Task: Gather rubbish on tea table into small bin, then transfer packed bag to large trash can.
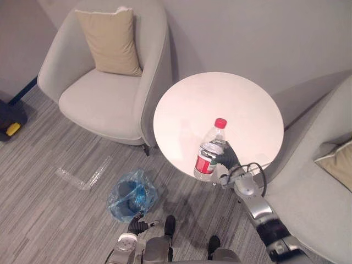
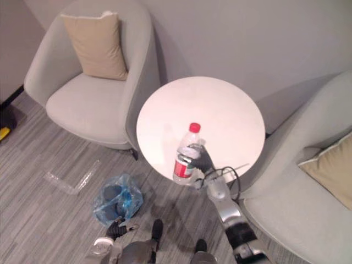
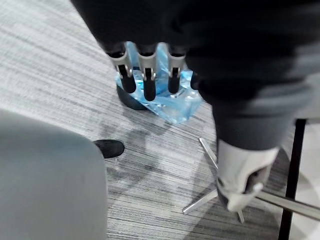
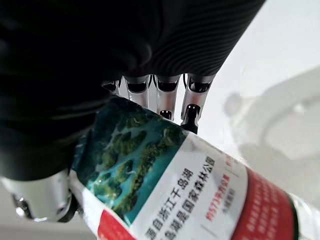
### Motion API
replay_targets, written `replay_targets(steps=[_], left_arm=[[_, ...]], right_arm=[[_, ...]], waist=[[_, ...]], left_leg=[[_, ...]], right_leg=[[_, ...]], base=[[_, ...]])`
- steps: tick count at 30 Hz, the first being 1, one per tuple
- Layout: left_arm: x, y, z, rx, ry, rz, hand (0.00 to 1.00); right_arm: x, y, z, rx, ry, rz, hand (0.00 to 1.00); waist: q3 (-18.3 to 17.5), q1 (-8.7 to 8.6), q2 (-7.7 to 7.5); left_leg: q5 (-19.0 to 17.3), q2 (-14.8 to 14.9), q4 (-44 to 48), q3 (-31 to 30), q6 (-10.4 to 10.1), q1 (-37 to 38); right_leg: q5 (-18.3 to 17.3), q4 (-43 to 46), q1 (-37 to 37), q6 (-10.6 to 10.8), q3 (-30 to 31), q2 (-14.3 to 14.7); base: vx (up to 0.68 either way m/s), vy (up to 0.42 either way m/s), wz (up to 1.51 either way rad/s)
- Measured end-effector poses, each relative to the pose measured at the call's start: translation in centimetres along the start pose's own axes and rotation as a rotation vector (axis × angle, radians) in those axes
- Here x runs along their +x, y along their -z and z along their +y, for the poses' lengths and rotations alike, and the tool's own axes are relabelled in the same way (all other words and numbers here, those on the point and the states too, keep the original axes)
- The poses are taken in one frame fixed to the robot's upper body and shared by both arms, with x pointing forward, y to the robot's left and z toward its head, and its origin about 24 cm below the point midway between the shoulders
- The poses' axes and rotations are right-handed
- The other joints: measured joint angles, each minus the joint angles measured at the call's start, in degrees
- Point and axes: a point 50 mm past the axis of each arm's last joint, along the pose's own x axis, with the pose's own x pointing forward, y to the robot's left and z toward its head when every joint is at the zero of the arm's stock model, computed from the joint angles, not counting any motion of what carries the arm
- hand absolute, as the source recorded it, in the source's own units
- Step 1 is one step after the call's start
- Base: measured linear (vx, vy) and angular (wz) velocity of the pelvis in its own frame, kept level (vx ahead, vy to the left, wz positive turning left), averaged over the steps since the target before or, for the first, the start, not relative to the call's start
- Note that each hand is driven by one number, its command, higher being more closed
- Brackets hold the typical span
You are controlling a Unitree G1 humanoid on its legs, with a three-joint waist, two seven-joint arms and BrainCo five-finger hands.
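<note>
Right wrist view shows you the main thing: your right hand (image 4: pixel 75 65) has its fingers (image 4: pixel 192 107) curled round the plastic bottle (image 4: pixel 190 195), right at the label. The bottle is held up at the near edge of the round white tabletop (image 1: pixel 220 93). Its bottom hangs just above the tabletop.

The bottle is clear, thin plastic with a red cap and a red and white label. It looks nearly empty, so I think it is light. Thin plastic like this is soft. It may dent and crackle if you squeeze hard, and its smooth sides can slip. The middle, by the label, is a good place to hold it, and that is where your fingers are.

The small bin (image 1: pixel 124 204) sits on the floor (image 1: pixel 49 220), near the tabletop's near left side. It is dark and round, with a crinkly blue bag (image 1: pixel 144 190) inside it. The bag looks thin and floppy, so I think its loose top edge is the best place to take hold of it. Your left hand (image 1: pixel 136 224) hangs low beside the bin, fingers straight and loose, holding nothing.

A clear wrapper (image 1: pixel 82 177) lies flat on the grey striped floor, well apart from the bin. A soft grey armchair (image 1: pixel 104 102) with a tan cushion (image 1: pixel 113 41) stands past it.
</note>
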Motion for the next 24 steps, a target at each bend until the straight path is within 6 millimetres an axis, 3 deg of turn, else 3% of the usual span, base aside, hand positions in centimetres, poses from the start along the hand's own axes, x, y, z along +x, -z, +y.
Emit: replay_targets(steps=[4,5,10,14,16,18,22,23,24], left_arm=[[-0.2,0.9,0.1,0.012,0.002,0.040,0.00],[-0.2,1.0,-0.1,0.039,0.017,0.040,0.00],[-0.1,0.6,-0.8,0.084,0.045,0.033,0.00],[0.0,0.6,-0.4,0.085,0.037,0.038,0.00],[0.1,0.4,-0.6,0.075,0.037,0.029,0.00],[0.1,0.1,-1.6,0.051,0.056,0.017,0.00],[0.0,0.1,-2.0,0.010,0.060,0.014,0.00],[0.0,0.2,-1.9,0.009,0.058,0.016,0.00],[0.0,-0.1,-1.7,0.011,0.054,0.009,0.00]], right_arm=[[-2.3,1.0,-0.5,0.044,0.062,0.044,1.00],[-2.8,1.2,-0.5,0.047,0.067,0.053,1.00],[-4.1,1.4,-0.6,0.074,0.109,0.067,1.00],[-4.5,1.6,0.2,0.095,0.121,0.081,1.00],[-3.9,1.1,0.2,0.094,0.116,0.054,1.00],[-3.4,0.8,0.1,0.085,0.114,0.038,1.00],[-3.6,1.5,0.3,0.081,0.117,0.074,1.00],[-3.7,1.6,0.3,0.081,0.119,0.079,1.00],[-3.8,1.7,0.3,0.086,0.129,0.085,1.00]], waist=[[-1.6,-1.23,-0.95],[-1.7,-2.31,-0.92],[-2.6,-3.22,-0.61],[-3.5,-2.96,-1.66],[-4.7,-1.58,-1.16],[-3.9,-1.18,1.43],[-2.7,-1.15,3.97],[-2.6,-1.21,3.92],[-2.1,-1.47,2.69]], left_leg=[[-0.8,0.4,0.4,2.9,0.0,1.4],[-1.5,0.5,1.9,3.2,0.0,1.3],[-1.7,0.2,4.8,1.2,0.4,-2.0],[0.2,-0.1,7.1,-2.4,-0.4,-6.1],[1.1,0.5,8.6,-3.1,-1.7,-10.0],[2.0,2.3,9.6,-4.7,-2.7,-11.7],[2.2,5.1,7.8,-7.7,-4.4,-12.4],[0.5,5.8,6.4,-6.3,-3.7,-12.2],[-0.3,5.7,7.1,-3.7,-2.1,-12.9]], right_leg=[[-0.3,1.7,-0.8,0.5,2.8,0.2],[-0.8,4.7,-1.9,1.2,3.2,0.1],[-1.7,8.7,-4.2,2.4,4.6,-0.2],[-6.8,17.8,-7.0,2.8,10.9,0.1],[-7.7,12.0,-6.8,0.6,11.1,1.1],[-6.4,10.8,-6.9,-0.5,9.5,3.3],[-5.6,13.1,-7.0,-3.1,4.4,6.9],[-5.2,12.2,-7.0,-3.8,3.2,6.4],[-4.9,11.5,-7.1,-4.5,1.2,4.9]], base=[[-0.06,0.001,-0.41],[-0.09,0.000,-0.25],[-0.09,0.010,0.20],[-0.08,-0.068,0.68],[-0.17,-0.160,0.23],[-0.20,-0.129,0.22],[-0.23,-0.159,0.51],[-0.27,-0.088,0.69],[-0.23,-0.053,0.93]])
